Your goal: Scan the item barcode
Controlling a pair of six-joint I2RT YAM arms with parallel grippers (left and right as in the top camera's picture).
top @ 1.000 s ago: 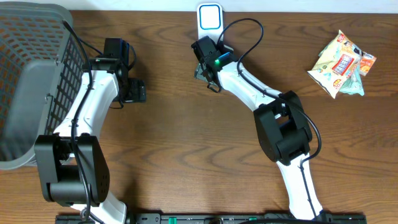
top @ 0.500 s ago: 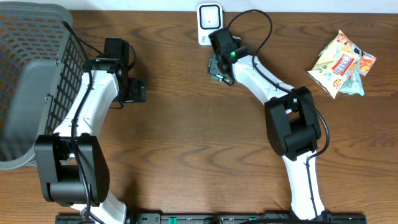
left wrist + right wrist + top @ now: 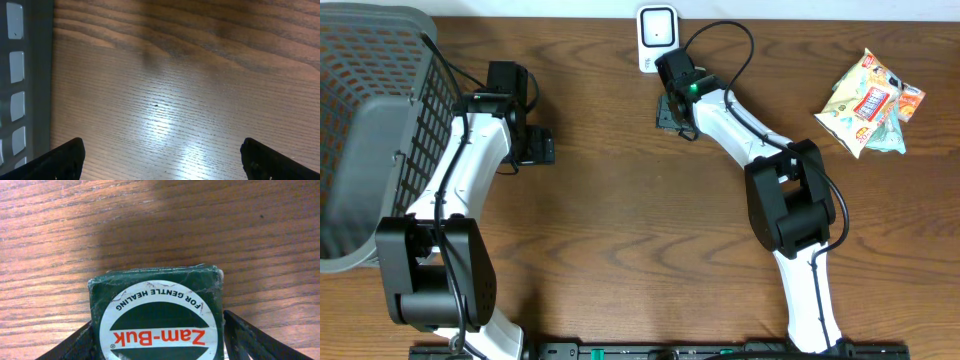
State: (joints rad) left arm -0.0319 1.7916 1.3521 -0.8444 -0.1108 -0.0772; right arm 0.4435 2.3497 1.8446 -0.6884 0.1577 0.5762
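The item is a dark green Zam-Buk box [image 3: 157, 315] with a white round label. It sits between the fingers [image 3: 247, 337] of my right gripper [image 3: 157, 342], which is shut on its sides. From overhead the box [image 3: 668, 113] and the right gripper [image 3: 671, 106] are just below the white barcode scanner [image 3: 657, 35] at the table's far edge. No barcode shows on the box. My left gripper [image 3: 535, 147] is open over bare wood, far to the left. Its fingertips [image 3: 65, 160] are wide apart with nothing between them.
A grey mesh basket [image 3: 370, 120] fills the far left, and its wall [image 3: 25, 75] shows beside my left gripper. Several snack packets [image 3: 870, 102] lie at the back right. The right arm's cable loops over the table to the right of the scanner.
My right gripper carried the box to the right, then settled just below the scanner. The left arm has not moved.
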